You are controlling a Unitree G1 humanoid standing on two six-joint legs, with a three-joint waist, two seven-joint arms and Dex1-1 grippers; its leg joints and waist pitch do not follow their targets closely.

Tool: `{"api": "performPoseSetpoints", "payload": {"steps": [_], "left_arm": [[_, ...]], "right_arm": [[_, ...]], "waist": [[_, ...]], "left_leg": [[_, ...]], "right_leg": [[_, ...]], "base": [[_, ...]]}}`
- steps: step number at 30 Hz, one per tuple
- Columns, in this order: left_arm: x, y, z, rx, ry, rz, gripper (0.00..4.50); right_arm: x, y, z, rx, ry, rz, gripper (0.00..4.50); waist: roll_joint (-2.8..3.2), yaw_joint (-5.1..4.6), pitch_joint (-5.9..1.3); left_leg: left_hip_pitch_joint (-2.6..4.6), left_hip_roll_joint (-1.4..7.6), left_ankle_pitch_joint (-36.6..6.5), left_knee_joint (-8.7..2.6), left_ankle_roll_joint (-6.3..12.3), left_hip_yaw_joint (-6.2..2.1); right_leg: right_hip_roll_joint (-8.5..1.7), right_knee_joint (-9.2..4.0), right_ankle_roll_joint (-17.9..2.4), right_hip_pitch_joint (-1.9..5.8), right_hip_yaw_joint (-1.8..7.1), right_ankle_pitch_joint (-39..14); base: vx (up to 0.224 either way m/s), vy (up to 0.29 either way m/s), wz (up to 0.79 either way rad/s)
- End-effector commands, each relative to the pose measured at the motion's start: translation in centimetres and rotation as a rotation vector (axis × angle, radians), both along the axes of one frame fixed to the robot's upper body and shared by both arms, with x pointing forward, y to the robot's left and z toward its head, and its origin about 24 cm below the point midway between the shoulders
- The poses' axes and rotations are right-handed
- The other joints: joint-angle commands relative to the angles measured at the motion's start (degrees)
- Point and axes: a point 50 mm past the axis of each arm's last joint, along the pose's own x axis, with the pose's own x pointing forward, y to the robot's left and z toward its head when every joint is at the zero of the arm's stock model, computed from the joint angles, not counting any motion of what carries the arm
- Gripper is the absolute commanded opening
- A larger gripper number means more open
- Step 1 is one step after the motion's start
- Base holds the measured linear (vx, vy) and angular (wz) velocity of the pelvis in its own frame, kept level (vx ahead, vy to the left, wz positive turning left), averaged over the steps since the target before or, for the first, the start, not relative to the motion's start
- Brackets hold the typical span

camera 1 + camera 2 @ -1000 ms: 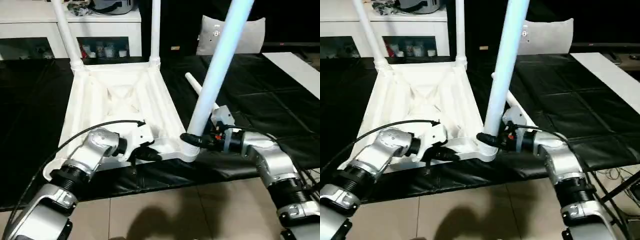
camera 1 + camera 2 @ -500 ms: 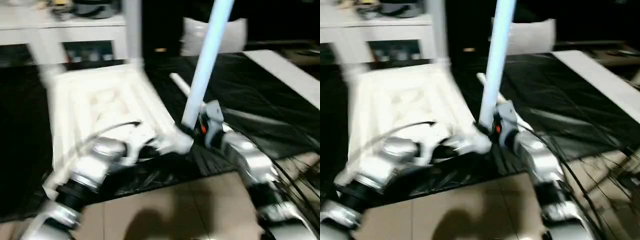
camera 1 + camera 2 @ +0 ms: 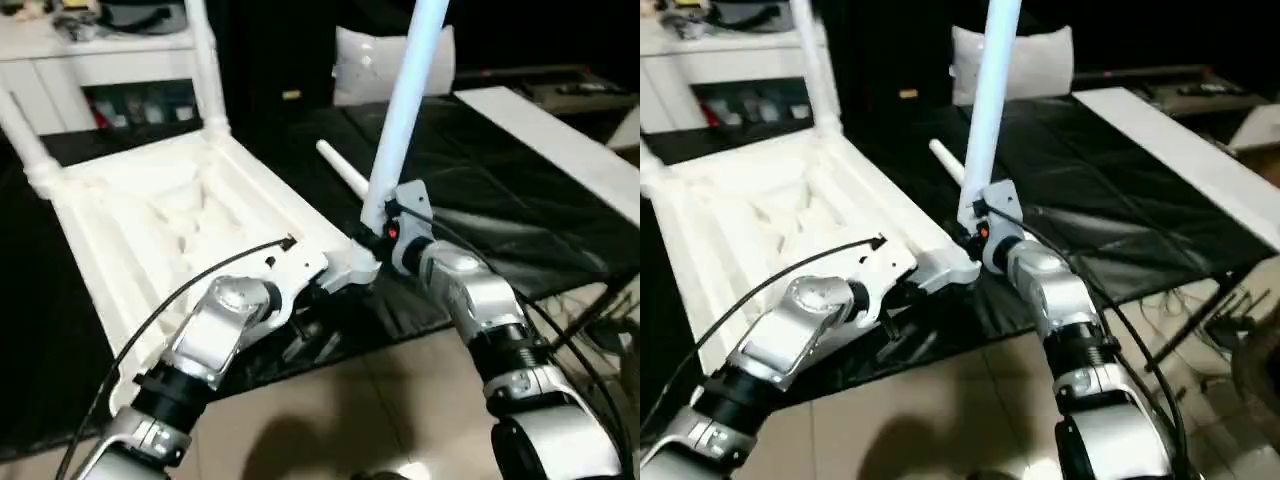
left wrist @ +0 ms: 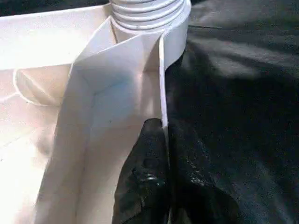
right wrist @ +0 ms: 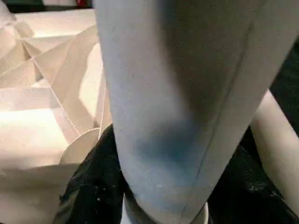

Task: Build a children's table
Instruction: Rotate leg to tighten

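probably light, stiff plastic: the upturned table top [image 3: 190, 215] fills the table toward 10 o'clock. left gripper [image 4: 163, 140] pinches its thin rim; right gripper [image 3: 375, 240] clamps the leg [image 3: 405, 110] low near the socket, slick tube.

Both silver forearms reach in from the bottom of the frame toward its centre. The left claw [image 4: 166, 154] is pinched closed on the table top's rim [image 4: 163, 79]. The right claw [image 3: 378, 238] clasps the leg [image 3: 405, 105] at its base.
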Motion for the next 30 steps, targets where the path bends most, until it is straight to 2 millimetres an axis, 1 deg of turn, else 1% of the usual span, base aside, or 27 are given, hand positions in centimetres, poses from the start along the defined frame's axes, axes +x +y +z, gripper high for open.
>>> {"api": "performPoseSetpoints", "payload": {"steps": [1, 2, 3, 4, 5, 6, 7, 8, 9, 10, 11, 12, 13, 14, 15, 16, 18, 19, 20, 22, 23, 24, 25, 26, 28, 29, 30], "left_arm": [[-0.1, -1.6, 1.8, -0.048, -0.061, -0.089, 0.0], [0.0, -1.4, 1.8, -0.046, -0.063, -0.086, 0.0], [0.0, -1.4, 1.8, -0.046, -0.063, -0.086, 0.0], [0.0, -1.3, 1.8, -0.046, -0.063, -0.086, 0.0], [0.1, -1.2, 1.9, -0.047, -0.065, -0.086, 0.0], [0.1, -1.2, 1.9, -0.049, -0.066, -0.085, 0.0], [0.2, -1.0, 2.0, -0.051, -0.069, -0.085, 0.0], [0.2, -1.0, 2.0, -0.051, -0.069, -0.085, 0.0], [0.2, -0.9, 2.1, -0.052, -0.074, -0.087, 0.0], [0.2, -0.9, 2.1, -0.052, -0.076, -0.088, 0.0], [0.2, -0.9, 2.1, -0.052, -0.077, -0.09, 0.0], [0.2, -0.8, 2.1, -0.052, -0.077, -0.091, 0.0], [0.2, -0.8, 2.1, -0.052, -0.077, -0.092, 0.0], [0.2, -0.7, 2.1, -0.051, -0.077, -0.09, 0.0], [0.3, -0.6, 2.1, -0.051, -0.075, -0.088, 0.0], [0.3, -0.6, 2.1, -0.05, -0.074, -0.086, 0.0], [0.2, -0.5, 2.0, -0.05, -0.073, -0.085, 0.0], [0.2, -0.5, 2.0, -0.05, -0.072, -0.084, 0.0], [0.3, -0.4, 2.0, -0.048, -0.072, -0.082, 0.0], [0.3, -0.2, 1.9, -0.044, -0.072, -0.079, 0.0], [0.3, -0.1, 1.9, -0.041, -0.072, -0.077, 0.0], [0.4, 0.1, 1.9, -0.039, -0.073, -0.075, 0.0], [0.4, 0.2, 1.9, -0.037, -0.074, -0.074, 0.0], [0.5, 0.3, 1.9, -0.036, -0.074, -0.073, 0.0], [0.5, 0.4, 1.9, -0.033, -0.076, -0.077, 0.0], [0.5, 0.5, 1.9, -0.031, -0.078, -0.08, 0.0], [0.4, 0.6, 1.8, -0.024, -0.081, -0.095, 0.0]], "right_arm": [[-1.9, -0.9, -5.1, -0.088, 0.242, -0.044, 1.87], [-1.7, -0.9, -5.2, -0.087, 0.245, -0.044, 1.87], [-1.7, -0.9, -5.2, -0.087, 0.245, -0.044, 1.87], [-1.7, -0.9, -5.2, -0.086, 0.247, -0.045, 1.87], [-1.6, -0.9, -5.2, -0.085, 0.247, -0.041, 1.87], [-1.6, -0.9, -5.2, -0.085, 0.247, -0.037, 1.87], [-1.6, -0.8, -5.3, -0.082, 0.248, -0.03, 2.22], [-1.6, -0.8, -5.3, -0.082, 0.248, -0.03, 2.22], [-1.6, -0.8, -5.3, -0.081, 0.248, -0.024, 2.46], [-1.6, -0.8, -5.3, -0.08, 0.248, -0.021, 2.46], [-1.5, -0.8, -5.3, -0.08, 0.247, -0.018, 2.63], [-1.5, -0.9, -5.3, -0.081, 0.246, -0.016, 2.68], [-1.5, -0.9, -5.3, -0.081, 0.246, -0.015, 2.74], [-1.4, -0.9, -5.3, -0.082, 0.244, -0.012, 2.85], [-1.4, -1.0, -5.3, -0.082, 0.243, -0.011, 2.99], [-1.4, -1.0, -5.3, -0.081, 0.242, -0.012, 3.09], [-1.4, -1.1, -5.3, -0.081, 0.242, -0.012, 3.2], [-1.4, -1.2, -5.3, -0.082, 0.24, -0.015, 3.32], [-1.3, -1.3, -5.3, -0.081, 0.238, -0.018, 3.44], [-1.3, -1.5, -5.3, -0.079, 0.232, -0.021, 3.6], [-1.3, -1.5, -5.3, -0.078, 0.228, -0.022, 3.67], [-1.3, -1.6, -5.3, -0.074, 0.222, -0.016, 3.89], [-1.4, -1.7, -5.3, -0.072, 0.216, -0.012, 3.98], [-1.4, -1.8, -5.3, -0.072, 0.208, -0.006, 3.98], [-1.5, -2.0, -5.2, -0.068, 0.201, 0.004, 4.21], [-1.5, -2.0, -5.2, -0.065, 0.197, 0.01, 4.32], [-1.6, -2.2, -5.0, -0.056, 0.177, 0.023, 4.42]], "waist": [[-0.47, 0.73, -2.47], [1.82, 2.04, -3.86], [1.67, 1.92, -3.57], [2.05, 1.81, -3.99], [2.12, 1.54, -3.84], [2.08, 1.33, -3.54], [2.37, 1.36, -3.63], [2.1, 1.26, -3.58], [2.16, 1.31, -3.54], [2.11, 1.38, -3.47], [2.0, 1.38, -3.48], [2.09, 1.55, -3.53], [2.05, 1.65, -3.46], [2.0, 1.72, -3.56], [2.05, 1.72, -3.55], [2.11, 1.71, -3.53], [2.19, 1.71, -3.54], [2.15, 1.77, -3.6], [2.3, 1.9, -3.66], [2.21, 1.89, -3.64], [2.31, 1.96, -3.57], [2.24, 2.0, -3.53], [2.16, 2.01, -3.61], [2.2, 2.05, -3.61], [2.28, 2.11, -3.64], [2.22, 2.18, -3.72], [2.57, 2.33, -3.77]], "left_leg": [[-4.9, -1.43, -8.5, 0.29, 1.56, -1.39], [-5.58, 0.2, -5.3, -3.36, 0.59, -2.48], [-3.71, 1.63, -5.2, -5.63, 1.16, -2.69], [-3.1, 1.45, -4.2, -5.48, 1.02, -2.46], [-2.68, 1.6, -5.1, -6.0, 1.23, -2.01], [-2.72, 1.65, -9.9, -6.3, 1.19, -1.73], [-2.43, 1.54, -12.8, -6.32, 0.8, -1.59], [-2.62, 1.55, -13.8, -6.43, 0.87, -1.52], [-2.51, 1.56, -14.3, -6.42, 0.85, -1.47], [-2.3, 1.53, -14.9, -6.37, 0.92, -1.28], [-2.43, 1.54, -14.8, -6.41, 0.95, -1.29], [-2.26, 1.63, -14.6, -6.4, 0.97, -1.21], [-2.26, 1.61, -14.5, -6.44, 0.98, -1.15], [-2.5, 1.72, -13.5, -6.57, 1.0, -1.2], [-2.53, 1.71, -13.1, -6.57, 1.06, -1.15], [-2.59, 1.76, -12.6, -6.6, 1.17, -1.16], [-2.49, 1.77, -12.3, -6.54, 1.23, -1.05], [-2.6, 1.78, -11.7, -6.51, 1.29, -1.02], [-2.7, 1.78, -10.5, -6.47, 1.44, -0.94], [-2.71, 1.81, -9.8, -6.47, 1.61, -0.88], [-2.56, 1.8, -9.9, -6.45, 1.72, -0.75], [-2.56, 1.84, -10.3, -6.48, 1.79, -0.64], [-2.57, 1.88, -10.0, -6.47, 1.76, -0.69], [-2.59, 1.91, -9.8, -6.5, 1.81, -0.7], [-2.59, 1.95, -8.8, -6.46, 2.08, -0.6], [-2.54, 1.94, -7.9, -6.41, 2.28, -0.53], [-2.61, 1.9, -7.0, -6.37, 2.51, -0.52]], "right_leg": [[-9.03, -10.85, 4.9, 4.25, 3.22, -58.4], [-8.56, -9.11, 2.4, 6.52, 3.87, -46.5], [-4.95, -7.79, -1.5, 3.08, 2.78, -27.3], [-4.03, -7.0, -3.8, 2.99, 2.49, -19.3], [-3.56, -6.69, -7.9, 2.99, 2.39, -11.9], [-3.58, -7.25, -9.1, 3.08, 2.16, -15.8], [-3.83, -7.72, -9.2, 2.95, 2.18, -18.6], [-3.85, -8.04, -8.9, 3.01, 2.18, -20.1], [-3.87, -8.17, -8.8, 2.85, 2.18, -20.9], [-3.9, -8.49, -8.3, 2.65, 2.17, -22.4], [-3.91, -8.47, -8.1, 2.74, 2.15, -22.8], [-4.03, -8.71, -7.9, 2.5, 2.19, -23.7], [-3.97, -8.75, -7.8, 2.5, 2.15, -23.5], [-3.96, -8.48, -7.8, 2.78, 2.15, -22.4], [-3.9, -8.44, -7.9, 2.76, 2.17, -21.9], [-3.9, -8.32, -8.1, 2.83, 2.2, -21.0], [-3.92, -8.3, -8.7, 2.73, 2.26, -20.4], [-3.98, -8.21, -9.1, 2.9, 2.28, -19.7], [-4.01, -8.09, -9.6, 2.99, 2.34, -18.2], [-3.87, -7.87, -9.9, 3.02, 2.36, -17.1], [-3.89, -7.98, -10.0, 2.91, 2.36, -17.3], [-3.98, -8.09, -10.0, 2.91, 2.37, -18.1], [-4.02, -7.97, -10.0, 3.01, 2.37, -17.9], [-4.0, -7.91, -10.0, 3.02, 2.38, -17.7], [-3.93, -7.78, -10.4, 3.06, 2.44, -16.1], [-3.93, -7.62, -10.8, 3.08, 2.49, -14.7], [-3.96, -7.46, -11.2, 3.19, 2.49, -13.5]], "base": [[0.112, -0.04, -0.49], [0.123, 0.026, -0.42], [0.123, 0.026, -0.42], [0.0, 0.0, 0.0], [0.0, 0.0, 0.0], [0.0, 0.0, 0.0], [0.0, 0.0, 0.0], [0.0, 0.0, 0.0], [0.0, 0.0, 0.0], [0.0, 0.0, 0.0], [0.0, 0.0, 0.0], [0.0, 0.0, 0.0], [0.0, 0.0, 0.0], [0.0, 0.0, 0.0], [0.0, 0.0, 0.0], [0.0, 0.0, 0.0], [0.0, 0.0, 0.0], [0.0, 0.0, 0.0], [0.0, 0.0, 0.0], [0.0, 0.0, 0.0], [0.0, 0.0, 0.0], [0.0, 0.0, 0.0], [0.0, 0.0, 0.0], [0.0, 0.0, 0.0], [0.0, 0.0, 0.0], [0.0, 0.0, 0.0], [0.0, 0.0, 0.0]]}}
